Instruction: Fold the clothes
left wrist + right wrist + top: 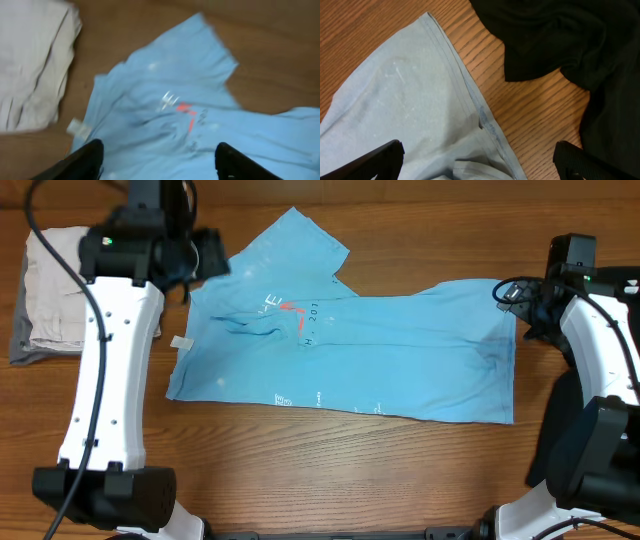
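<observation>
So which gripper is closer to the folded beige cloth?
Left. The left gripper hangs beside the beige cloth; the right gripper is across the T-shirt, at its far hem.

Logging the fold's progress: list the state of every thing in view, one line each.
light blue T-shirt, lying flat on the table, partly folded, one sleeve sticking out.
beige cloth, folded, beside the T-shirt.
black cloth, bunched, off the T-shirt's hem.
left fingers, open, empty, above the T-shirt.
right fingers, open, empty, over the T-shirt's hem.
</observation>
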